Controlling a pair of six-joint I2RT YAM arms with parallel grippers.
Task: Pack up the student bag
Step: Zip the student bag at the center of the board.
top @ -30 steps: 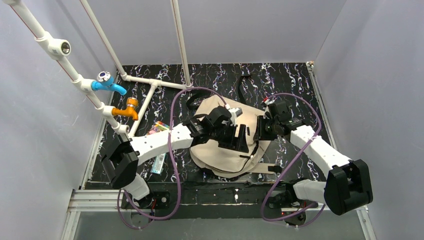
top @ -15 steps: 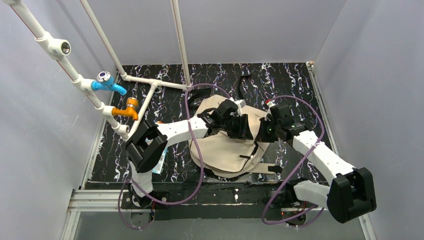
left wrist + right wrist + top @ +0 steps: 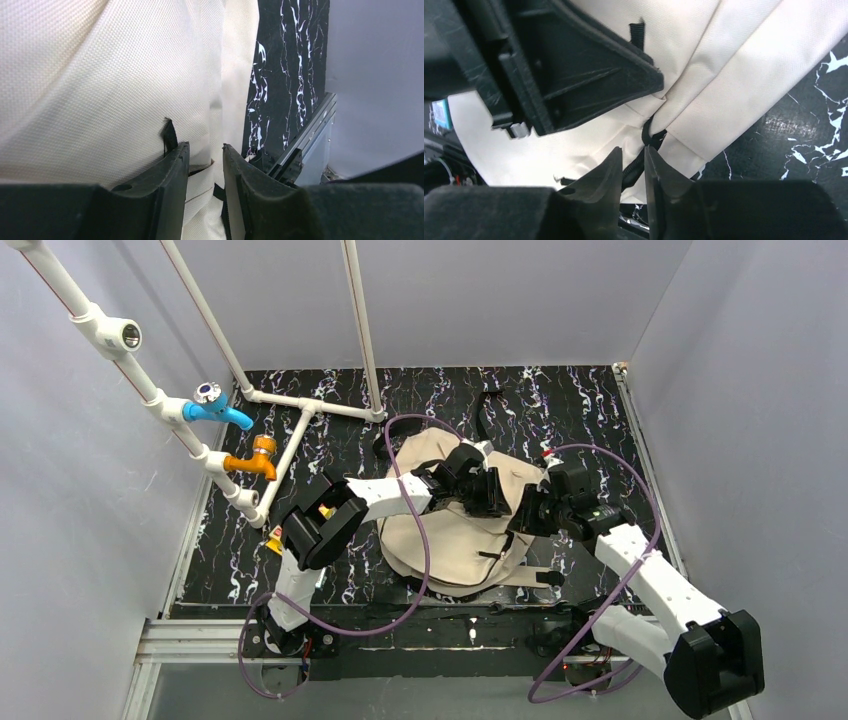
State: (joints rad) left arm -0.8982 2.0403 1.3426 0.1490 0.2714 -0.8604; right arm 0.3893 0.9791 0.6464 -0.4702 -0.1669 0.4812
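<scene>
Left gripper (image 3: 206, 150) jaws stand narrowly parted over a fold of the beige woven student bag (image 3: 100, 75), a black tab (image 3: 170, 134) beside one; whether they pinch it cannot be told. Right gripper (image 3: 633, 152) jaws nearly meet around the bag's black strap (image 3: 646, 137). Only the top view shows the whole bag, lying flat on the surface (image 3: 580, 400).

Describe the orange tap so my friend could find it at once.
Start at the white pipe frame on the left side. Two taps jut from its slanting pipe. The orange tap is the lower one, just below the blue tap.
</scene>
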